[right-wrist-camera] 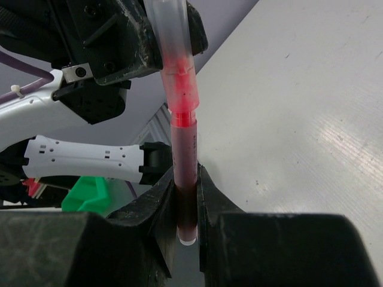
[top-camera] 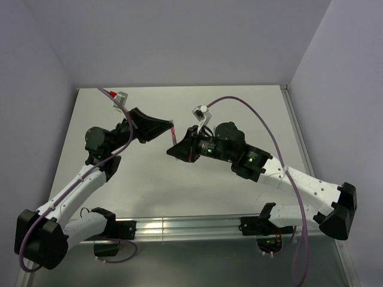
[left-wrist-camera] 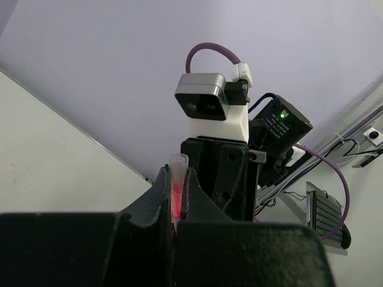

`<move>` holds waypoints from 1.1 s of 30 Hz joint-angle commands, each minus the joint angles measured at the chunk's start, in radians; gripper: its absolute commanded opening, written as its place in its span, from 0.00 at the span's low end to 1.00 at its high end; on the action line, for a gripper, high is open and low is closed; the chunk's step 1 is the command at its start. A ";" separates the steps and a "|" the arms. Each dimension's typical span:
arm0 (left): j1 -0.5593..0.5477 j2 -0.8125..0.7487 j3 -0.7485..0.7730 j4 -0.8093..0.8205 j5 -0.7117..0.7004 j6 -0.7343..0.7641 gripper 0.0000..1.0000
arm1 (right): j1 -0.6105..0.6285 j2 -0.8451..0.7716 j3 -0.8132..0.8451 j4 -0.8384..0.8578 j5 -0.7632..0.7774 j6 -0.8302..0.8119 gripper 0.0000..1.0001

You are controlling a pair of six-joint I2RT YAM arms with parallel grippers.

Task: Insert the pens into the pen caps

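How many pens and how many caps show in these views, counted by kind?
Pens: 1, the red pen in the right gripper.
Caps: 1, the pink cap in the left gripper.
Total: 2 in view.

In the right wrist view the pen cap [right-wrist-camera: 176, 66] is cut off at 12 o'clock, and the lower shaft of the red pen [right-wrist-camera: 184, 161] is buried between the fingers of the right hand [right-wrist-camera: 185, 179]. The left hand [left-wrist-camera: 176, 174] hides the cap's lower half. From above, their join is too small to tell.
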 commanded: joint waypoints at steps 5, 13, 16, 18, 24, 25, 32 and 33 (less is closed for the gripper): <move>-0.034 -0.083 -0.002 -0.088 -0.026 0.041 0.00 | 0.006 -0.067 0.024 0.047 0.075 -0.022 0.00; -0.080 -0.126 0.000 -0.159 -0.102 0.044 0.00 | 0.009 -0.092 0.004 0.044 0.095 -0.031 0.00; -0.111 -0.136 0.007 -0.182 -0.133 0.057 0.00 | 0.012 -0.093 0.004 0.035 0.101 -0.036 0.00; -0.131 -0.140 0.014 -0.213 -0.164 0.067 0.00 | 0.016 -0.098 0.004 0.032 0.109 -0.040 0.00; -0.197 -0.155 0.038 -0.315 -0.199 0.137 0.00 | 0.017 -0.098 0.022 -0.006 0.155 -0.062 0.00; -0.212 -0.164 0.035 -0.331 -0.207 0.143 0.00 | 0.017 -0.096 0.039 -0.023 0.163 -0.068 0.00; -0.375 -0.212 -0.003 -0.432 -0.314 0.205 0.00 | -0.001 -0.104 0.093 -0.069 0.192 -0.102 0.00; -0.390 -0.215 -0.006 -0.438 -0.334 0.218 0.00 | -0.004 -0.104 0.102 -0.077 0.192 -0.103 0.00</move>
